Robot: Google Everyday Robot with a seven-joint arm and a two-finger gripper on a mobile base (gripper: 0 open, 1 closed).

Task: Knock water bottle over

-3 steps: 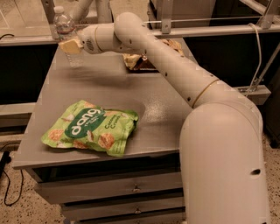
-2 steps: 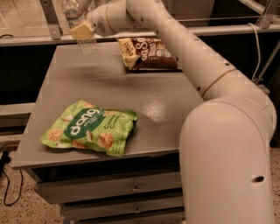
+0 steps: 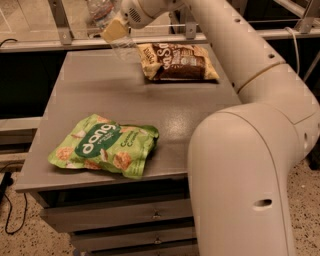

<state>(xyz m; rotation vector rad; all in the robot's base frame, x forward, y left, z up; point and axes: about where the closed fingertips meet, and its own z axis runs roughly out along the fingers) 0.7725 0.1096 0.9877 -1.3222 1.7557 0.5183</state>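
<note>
White robot arm (image 3: 240, 150) looms over the right side of the grey table (image 3: 180, 115). A green Dang snack bag (image 3: 102, 145) lies at the table's front left and a brown snack bag (image 3: 177, 62) at its back. The gripper (image 3: 116, 30) hangs over the table's back edge against the tilted water bottle (image 3: 121, 46). It is clamped on the bottle.

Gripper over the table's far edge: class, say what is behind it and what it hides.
Behind the gripper leans the clear water bottle, one end showing above it, the other below over the grey table. The bottle's middle is covered.
</note>
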